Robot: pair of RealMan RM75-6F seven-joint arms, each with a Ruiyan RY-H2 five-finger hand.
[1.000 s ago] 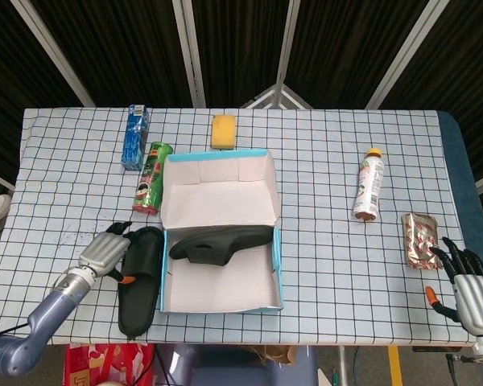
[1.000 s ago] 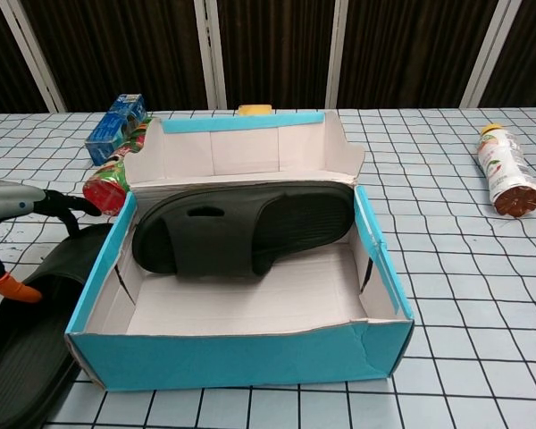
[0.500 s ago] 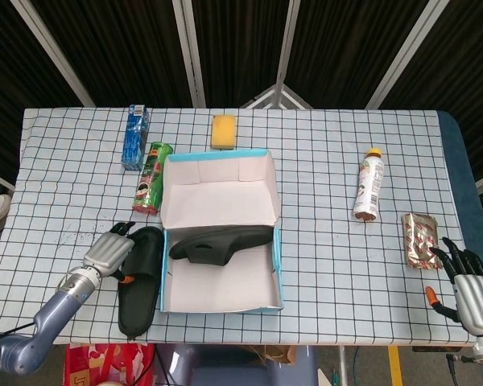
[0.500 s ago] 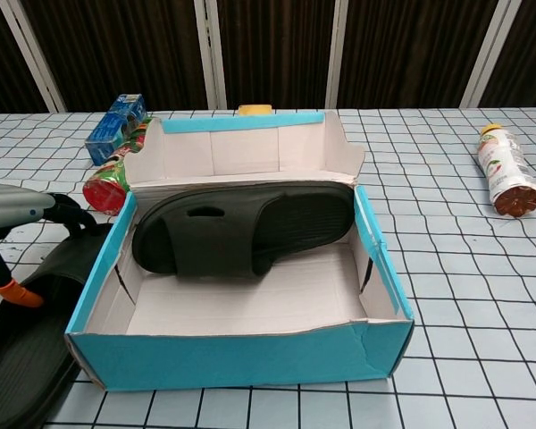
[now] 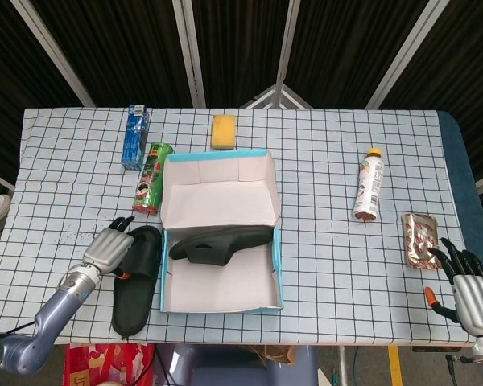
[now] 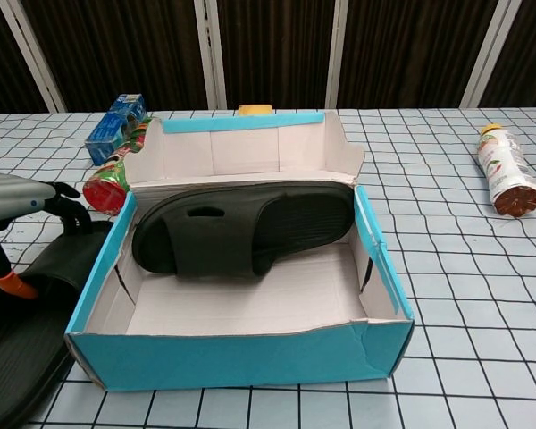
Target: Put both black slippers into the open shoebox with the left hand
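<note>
Your left hand rests on the upper end of the second black slipper, which lies flat on the checked surface just left of the open shoebox. In the chest view its dark fingers curl over the slipper's far end; you cannot tell from either view whether they actually grasp it or only touch it. The first black slipper is already inside the shoebox, leaning across the back part of the box floor with its strap side facing the front.

Your right hand lies at the surface's edge far right of the shoebox, fingers spread and holding nothing.

Relative to the shoebox:
- a green snack can lies just off its rear left corner
- a blue carton lies further left and back, beyond the can
- a yellow sponge sits directly behind it
- a drink bottle lies well to its right
- a foil packet lies further right, near the right hand
</note>
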